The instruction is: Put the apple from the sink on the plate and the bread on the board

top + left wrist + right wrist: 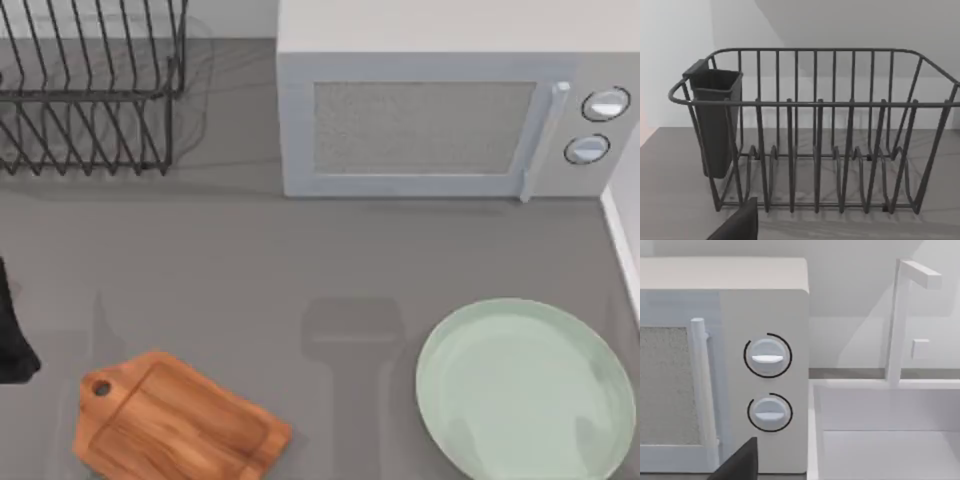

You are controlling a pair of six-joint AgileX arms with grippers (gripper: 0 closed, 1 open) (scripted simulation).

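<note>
1. Our left arm (12,335) sits at the table's left edge, left of the board; our grippers' jaw states: cannot tell.
2. Microwave (450,120): boxy, pale grey, speckled door window, two round dials, behind the plate.
3. Plate (525,390): large, round, glossy mint-green, bare, right of the board.
4. Dish rack (90,90): dark wire, behind the board.
5. Board (175,425): orange-brown wood, handle hole, bare.
6. Sink (885,440): white basin beside the microwave.
</note>
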